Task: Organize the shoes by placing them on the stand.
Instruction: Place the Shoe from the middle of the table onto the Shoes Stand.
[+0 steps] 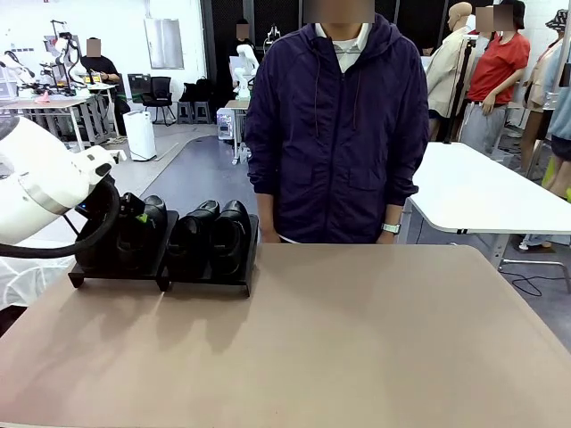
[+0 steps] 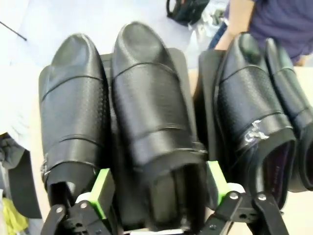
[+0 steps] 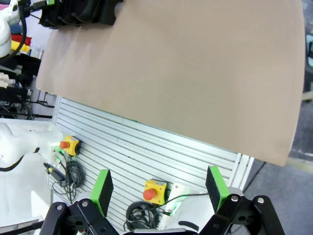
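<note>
Left hand [image 2: 159, 196] released, pads straddling a shoe's [image 2: 151, 122] heel on the stand [image 1: 161, 272] at the table's [image 1: 357, 339] far-left edge.

My left arm [image 1: 40, 178]: rounded white shell, thick black cable looped beneath. Left hand [image 2: 161, 188] and right hand [image 3: 160, 188]: black linkages, silver screws at the joints, bright green pads [image 2: 101, 188] on both fingers.
</note>
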Controlling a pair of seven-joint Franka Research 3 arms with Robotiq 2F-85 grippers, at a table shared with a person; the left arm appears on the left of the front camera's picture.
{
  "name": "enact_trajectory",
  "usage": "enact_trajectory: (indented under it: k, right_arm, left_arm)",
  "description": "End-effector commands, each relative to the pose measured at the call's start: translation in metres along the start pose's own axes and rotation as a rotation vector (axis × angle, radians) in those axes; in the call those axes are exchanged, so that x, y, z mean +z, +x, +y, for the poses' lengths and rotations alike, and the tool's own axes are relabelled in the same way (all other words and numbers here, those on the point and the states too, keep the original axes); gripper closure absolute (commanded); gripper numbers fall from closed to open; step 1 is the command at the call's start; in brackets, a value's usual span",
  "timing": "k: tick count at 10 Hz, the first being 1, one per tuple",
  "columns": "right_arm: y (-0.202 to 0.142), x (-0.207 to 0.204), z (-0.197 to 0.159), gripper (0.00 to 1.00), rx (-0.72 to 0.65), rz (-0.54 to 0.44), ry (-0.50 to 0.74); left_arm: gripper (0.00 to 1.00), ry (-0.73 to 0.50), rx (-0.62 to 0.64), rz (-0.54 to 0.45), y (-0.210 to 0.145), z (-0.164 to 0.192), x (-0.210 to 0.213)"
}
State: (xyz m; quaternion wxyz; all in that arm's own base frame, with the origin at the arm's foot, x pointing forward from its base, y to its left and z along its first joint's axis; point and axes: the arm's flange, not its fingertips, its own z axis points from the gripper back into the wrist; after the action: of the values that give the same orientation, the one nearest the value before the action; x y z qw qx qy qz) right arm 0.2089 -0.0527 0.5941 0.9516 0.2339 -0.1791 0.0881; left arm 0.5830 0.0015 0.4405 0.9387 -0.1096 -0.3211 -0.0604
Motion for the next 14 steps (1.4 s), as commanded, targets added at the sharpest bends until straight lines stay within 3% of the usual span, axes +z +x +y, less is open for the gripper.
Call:
enact_trajectory:
  k: [1, 5, 8, 10, 12, 14]
  right_arm:
    - [0.003, 0.002, 0.003, 0.00, -0.005, -0.003, 0.016]
    - [0.003, 0.002, 0.003, 0.00, -0.005, -0.003, 0.016]
    - [0.003, 0.002, 0.003, 0.00, -0.005, -0.003, 0.016]
    - [0.003, 0.002, 0.003, 0.00, -0.005, -0.003, 0.016]
    - [0.003, 0.002, 0.003, 0.00, -0.005, -0.003, 0.016]
    - [0.003, 0.002, 0.003, 0.00, -0.005, -0.003, 0.016]
  left_arm:
    - [0.00, -0.070, -0.061, 0.048, 0.007, -0.014, 0.026]
    - [0.00, -0.137, -0.117, 0.189, 0.027, -0.043, 0.101]
    - [0.00, -0.242, -0.150, 0.528, 0.009, -0.046, 0.187]
    - [0.00, -0.245, -0.101, 0.525, -0.024, -0.035, 0.246]
    - [0.00, -0.208, -0.060, 0.394, -0.086, -0.033, 0.284]
    - [0.00, -0.196, -0.008, 0.287, -0.146, -0.033, 0.288]
